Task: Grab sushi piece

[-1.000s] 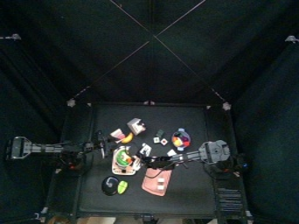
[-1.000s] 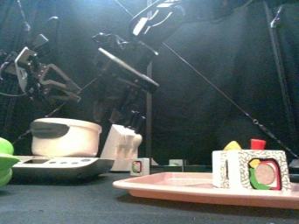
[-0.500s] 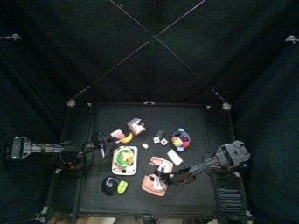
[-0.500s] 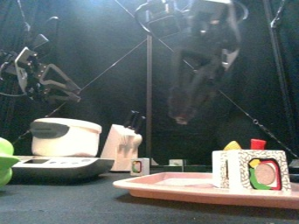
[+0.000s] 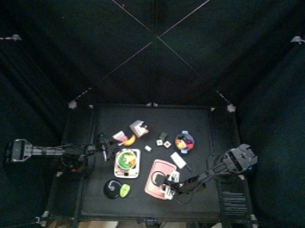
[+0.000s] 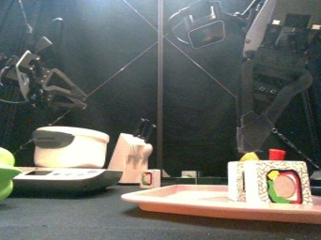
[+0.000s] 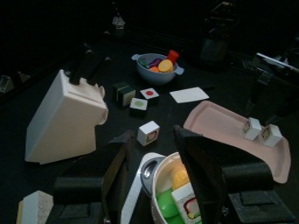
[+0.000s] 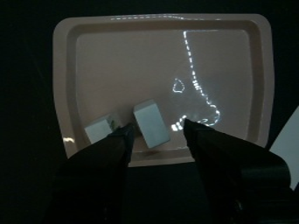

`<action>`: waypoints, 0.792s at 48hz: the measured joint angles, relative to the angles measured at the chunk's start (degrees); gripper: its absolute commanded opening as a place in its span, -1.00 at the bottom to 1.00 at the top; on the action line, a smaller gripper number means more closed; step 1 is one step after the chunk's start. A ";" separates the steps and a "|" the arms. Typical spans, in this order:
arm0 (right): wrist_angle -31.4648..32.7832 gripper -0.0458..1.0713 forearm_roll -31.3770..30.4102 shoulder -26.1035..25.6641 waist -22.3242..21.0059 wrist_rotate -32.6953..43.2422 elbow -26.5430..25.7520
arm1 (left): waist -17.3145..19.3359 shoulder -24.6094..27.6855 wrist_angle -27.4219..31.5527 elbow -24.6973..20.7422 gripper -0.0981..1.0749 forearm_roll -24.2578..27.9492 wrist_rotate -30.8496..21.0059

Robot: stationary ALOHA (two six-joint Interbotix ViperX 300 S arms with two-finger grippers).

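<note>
Two sushi pieces [image 8: 151, 121] [image 8: 103, 131], white blocks with a coloured filling, lie side by side on a pink tray [image 8: 222, 79]. My right gripper [image 8: 155, 131] hangs open just above them, one jaw on either side of the nearer piece, touching nothing. From the front the sushi pieces [image 6: 286, 183] stand at the right end of the tray [image 6: 175, 198], under the right gripper [image 6: 266, 143]. In the top view this gripper [image 5: 177, 182] is over the tray [image 5: 152, 189]. More sushi pieces [image 7: 149, 133] [image 7: 140, 102] lie loose on the table. My left gripper [image 7: 162, 156] rests open at the left, above a food bowl [image 7: 170, 184].
A white block [image 7: 65, 114] stands beside the left gripper. Behind it are a fruit bowl [image 7: 158, 63] and a white card [image 7: 190, 94]. A white pot [image 6: 69, 145] on a grey base and a green thing [image 6: 6, 171] stand at the front left.
My right arm has swung from the table's middle to the front right and come down over the pink tray, jaws still open. The left arm has not moved.
</note>
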 measured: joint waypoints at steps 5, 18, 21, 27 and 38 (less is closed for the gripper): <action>-0.18 0.58 0.00 0.18 0.00 0.00 0.18 | 0.00 0.00 0.00 0.00 0.55 0.00 0.00; -2.64 0.58 0.00 1.85 -0.35 0.00 0.70 | 0.00 0.00 0.00 0.00 0.55 0.00 0.00; -3.16 0.57 -0.09 2.55 -0.79 -0.09 0.88 | 0.00 0.00 0.00 0.00 0.55 0.00 0.00; -4.04 0.54 -0.26 3.60 -2.20 -0.09 1.49 | 0.00 0.00 0.09 0.00 0.55 0.00 0.00; -6.42 0.25 -1.93 4.13 -4.48 0.00 2.29 | 0.00 0.00 0.00 0.00 0.55 0.00 0.00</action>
